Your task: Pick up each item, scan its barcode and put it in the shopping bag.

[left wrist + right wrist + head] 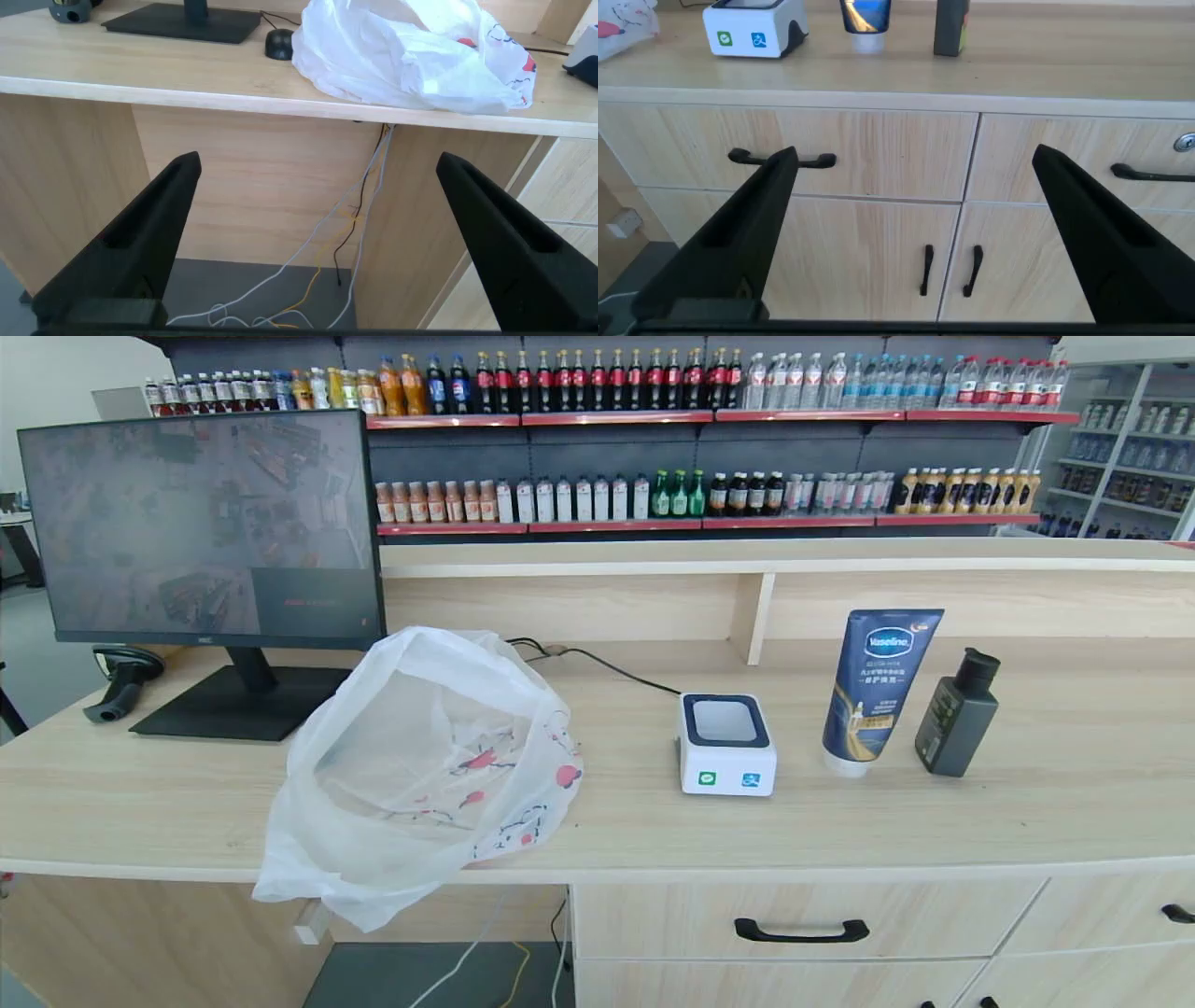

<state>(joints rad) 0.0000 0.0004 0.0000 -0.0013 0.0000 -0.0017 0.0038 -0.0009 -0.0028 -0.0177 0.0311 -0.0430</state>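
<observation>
A white plastic shopping bag (425, 770) lies open on the wooden counter (1027, 812), its edge hanging over the front. To its right sits a small white scanner box (726, 744) with a dark window on top. Further right stand a dark blue lotion tube (878, 691) on its cap and a dark grey bottle (957, 714). My left gripper (318, 245) is open, just above counter height, facing the bag (411, 51). My right gripper (915, 245) is open too, in front of the counter, a little above the height of its top.
A monitor (201, 527) on a black stand fills the counter's back left, a handheld scanner (121, 681) beside it. A cable (597, 663) runs from the scanner box to the back. Drawer handles (801, 931) and cupboard doors lie under the counter. Cables (360, 233) hang beneath the bag.
</observation>
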